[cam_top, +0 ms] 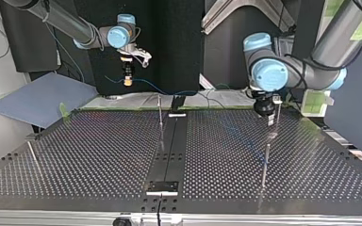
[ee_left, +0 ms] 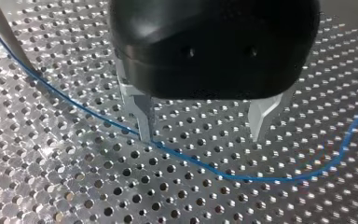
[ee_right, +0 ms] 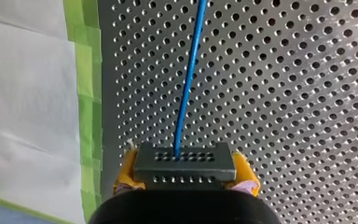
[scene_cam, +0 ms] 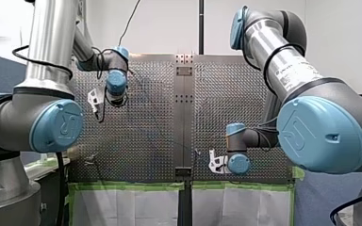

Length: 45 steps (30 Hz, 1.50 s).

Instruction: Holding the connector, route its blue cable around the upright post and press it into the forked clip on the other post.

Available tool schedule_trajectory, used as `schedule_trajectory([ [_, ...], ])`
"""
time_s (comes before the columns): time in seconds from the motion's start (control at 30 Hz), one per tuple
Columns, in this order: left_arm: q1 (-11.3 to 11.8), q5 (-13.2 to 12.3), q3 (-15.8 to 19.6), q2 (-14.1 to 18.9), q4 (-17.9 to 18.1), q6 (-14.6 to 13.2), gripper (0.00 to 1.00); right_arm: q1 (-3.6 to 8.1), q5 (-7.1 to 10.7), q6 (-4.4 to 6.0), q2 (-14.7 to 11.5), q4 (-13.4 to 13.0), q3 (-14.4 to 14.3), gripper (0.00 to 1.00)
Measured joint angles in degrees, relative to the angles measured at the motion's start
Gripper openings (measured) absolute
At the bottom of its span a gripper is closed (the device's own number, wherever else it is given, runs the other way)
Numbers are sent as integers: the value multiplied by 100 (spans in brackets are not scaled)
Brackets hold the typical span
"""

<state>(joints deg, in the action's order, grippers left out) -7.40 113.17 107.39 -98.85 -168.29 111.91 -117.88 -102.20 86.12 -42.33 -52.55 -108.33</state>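
In the right wrist view my right gripper [ee_right: 185, 184] is shut, its yellow pads clamping a dark grey connector [ee_right: 185, 163]. The blue cable [ee_right: 189, 79] runs straight out of the connector over the perforated plate. In the top view that gripper [cam_top: 128, 84] hangs high above the table's far edge. My left gripper [ee_left: 200, 135] is open, its metal fingers [ee_left: 142, 121] low over the plate with nothing between them. The blue cable [ee_left: 242, 177] lies on the plate and curves past their tips. A thin post [ee_left: 4, 32] stands beside it. In the top view my left gripper [cam_top: 268, 117] hovers behind a thin upright post [cam_top: 265, 162].
Another thin post [cam_top: 160, 113] stands near the dark centre strip [cam_top: 169, 150], and a slanted rod [cam_top: 34, 155] rises at the top view's left. Green tape [ee_right: 86, 93] and white paper [ee_right: 28, 93] border the plate's edge near my right gripper.
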Motion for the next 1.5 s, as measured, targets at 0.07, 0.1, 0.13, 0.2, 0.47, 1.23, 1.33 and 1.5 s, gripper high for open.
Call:
schedule_trajectory([
  [0.07, 3, 15, 106, 105, -108, -47, 100, 2, 16, 5, 0, -10, 0, 0],
  [0.1, 5, 17, 164, 163, -165, -60, 100, 3, 25, 8, 0, -13, 0, 0],
  [0.13, 6, 15, 202, 207, -207, -65, 100, 4, 36, 12, 0, -15, 0, 0],
  [0.2, 7, -4, 263, 303, -305, -70, 100, 5, 50, 17, 0, -20, 0, 0],
  [0.47, -14, -186, 234, 697, -699, -147, 100, 4, 92, 29, 0, -44, 0, 0],
  [1.23, -21, -538, -723, 1745, -1748, -333, 100, 4, 132, 47, 0, -41, 3, 0],
  [1.33, -13, -680, -804, 1889, -1893, -300, 100, 4, 153, 47, -1, -39, 6, 0],
  [1.5, -9, -910, -830, 2120, -2122, -274, 100, 4, 168, 52, -1, -42, 8, 0],
])
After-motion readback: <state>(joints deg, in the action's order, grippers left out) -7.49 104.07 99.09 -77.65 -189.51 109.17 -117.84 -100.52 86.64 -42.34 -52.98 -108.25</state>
